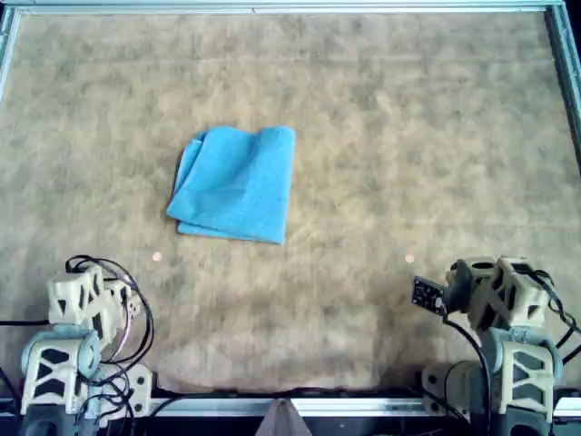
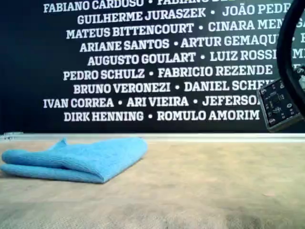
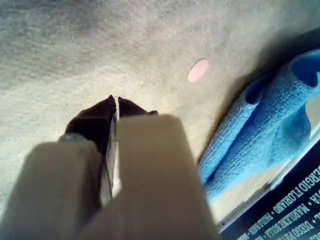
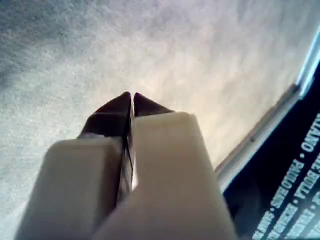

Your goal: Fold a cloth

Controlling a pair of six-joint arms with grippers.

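Overhead view: we see the cloth (image 1: pixel 235 184) folded on the desk (image 1: pixel 408 136), left of centre, well apart from both arms. Left wrist view: our left claw (image 3: pixel 116 100) is pinched closed, empty. Right wrist view: our right claw (image 4: pixel 132 96) likewise closed, empty.

Beige latticed arms (image 1: pixel 77 336), black cables, seemingly dark fingertips (image 3: pixel 116 107).
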